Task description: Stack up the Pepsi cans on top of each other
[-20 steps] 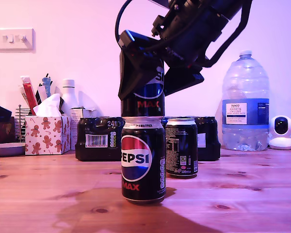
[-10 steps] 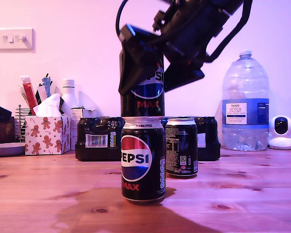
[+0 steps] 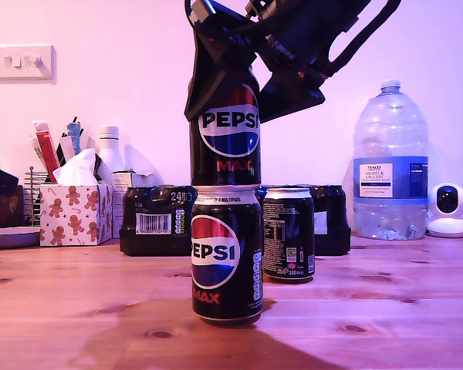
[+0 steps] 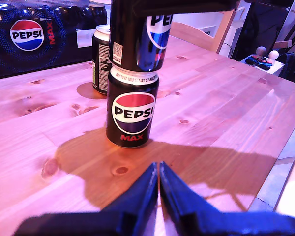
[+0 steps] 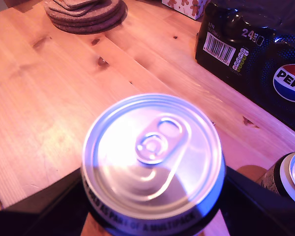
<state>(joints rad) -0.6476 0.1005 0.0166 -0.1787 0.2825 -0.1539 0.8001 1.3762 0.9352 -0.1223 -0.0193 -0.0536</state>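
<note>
**Two cans stacked, one standing apart**

Pale wall behind, with a light switch [image 3: 23, 62] high at the exterior view's left, and a pine table [image 3: 386, 308] running across in front of it. Near the table's front edge a lower Pepsi can [image 3: 226, 254] stands upright, logo facing the exterior camera. The upper Pepsi can [image 3: 226, 142] sits upright on its lid, the two rims lined up.

My second gripper [image 3: 243, 96] comes down from above over the upper can's top. Its black fingers [image 5: 44, 209] stand apart, one on either side of the silver lid; I cannot tell whether they touch the can's wall.

The third Pepsi can [image 3: 288, 233] stands upright on the table just behind the stack and toward the exterior view's right, apart from it, small print facing out.

My first gripper [image 4: 159, 172] hangs low over the table, apart from the stack, pointing at the lower can; its fingertips are pressed together with nothing between them.

Along the table's back edge, from the exterior view's left: a gingerbread-print tissue box [image 3: 76, 212], a shrink-wrapped multipack [image 3: 156, 220] with a barcode label, a large water bottle [image 3: 390, 166] and a small white camera [image 3: 447, 210]. A pile of round cork mats [image 5: 86, 12] lies on the table too.
</note>
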